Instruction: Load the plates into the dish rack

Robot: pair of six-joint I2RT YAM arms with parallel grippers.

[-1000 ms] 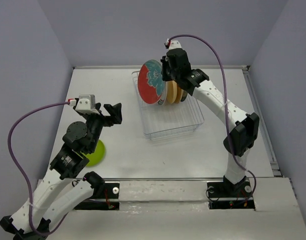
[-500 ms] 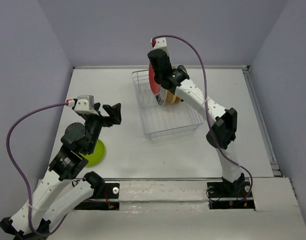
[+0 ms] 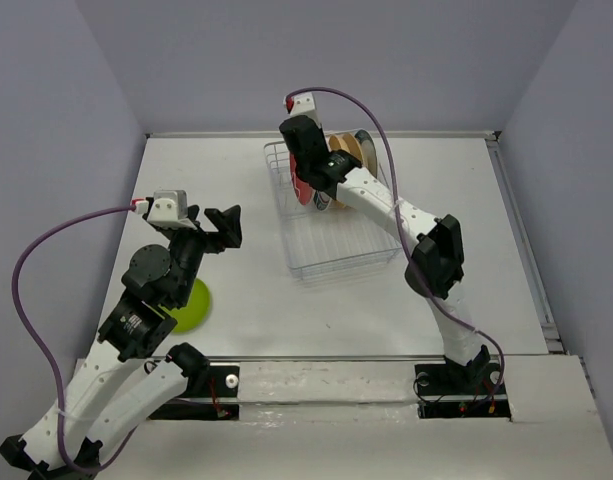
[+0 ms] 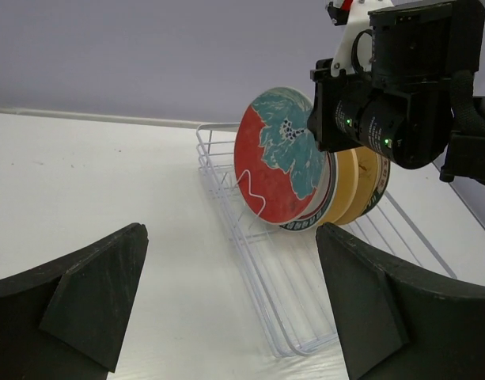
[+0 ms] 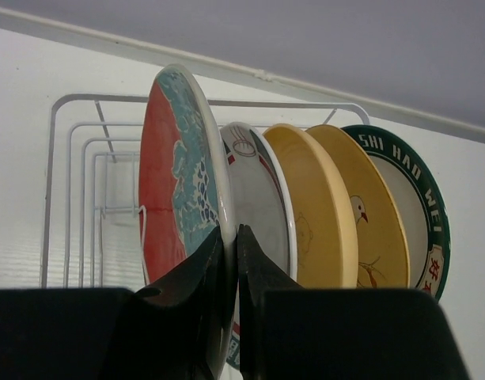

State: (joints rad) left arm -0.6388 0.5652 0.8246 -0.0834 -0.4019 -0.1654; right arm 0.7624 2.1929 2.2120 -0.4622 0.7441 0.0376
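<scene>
Right arm has swung left over the dish rack (image 3: pixel 348 252) since a second ago. The teal-and-red floral plate (image 5: pixel 177 182) went from face-on to edge-on and sits lower.

Nearest: lime green plate (image 3: pixel 195 306) flat on the table (image 3: pixel 246 290), partly under the left arm, not loaded. Left pincer (image 3: pixel 227 225) spread, holding nothing, aimed at the rack, well apart from it.

Farther: right pincer (image 5: pixel 230 237) pinching the floral plate's rim, plate upright at the front of the row. Step looks like seating it in a slot. To do it well:
- keep the plate vertical
- lower it straight so the bottom edge drops between tines
- don't tip it back onto the white teal-red rimmed plate (image 5: pixel 262 202) just behind
- let go only once the wires carry it

Can't tell if the bottom edge is seated yet.

Floral plate: round, red field, teal floral patch, pale thin rim, glossy. Behind it on edge: orange-tan plate (image 5: pixel 317 214), cream bird plate (image 5: pixel 377 226), dark-rimmed plate (image 5: pixel 420 198) farthest.
</scene>
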